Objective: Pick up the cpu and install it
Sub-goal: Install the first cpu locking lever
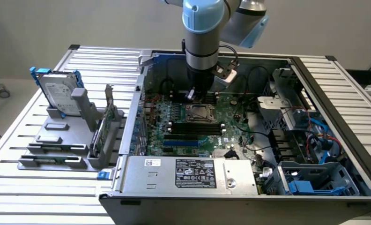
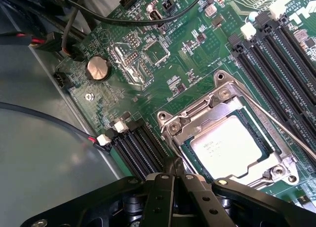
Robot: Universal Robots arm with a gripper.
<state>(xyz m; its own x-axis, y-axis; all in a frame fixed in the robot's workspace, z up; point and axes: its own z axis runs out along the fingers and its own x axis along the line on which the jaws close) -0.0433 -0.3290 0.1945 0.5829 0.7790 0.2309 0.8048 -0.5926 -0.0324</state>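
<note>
One cpu lies seated flat in the socket frame on the motherboard. Gripper closed, empty, tips at the frame's edge. Judgement: latching wants steady pressure on the metal frame only, clear of the cpu

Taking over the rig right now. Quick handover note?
Gripper: fingers shut, holding nothing, low over the motherboard beside the socket.
cpu: lying in the socket, metal frame around it.
Done: cpu is off the gripper and in the socket.
Left: cannot tell whether the lever is latched.
</note>
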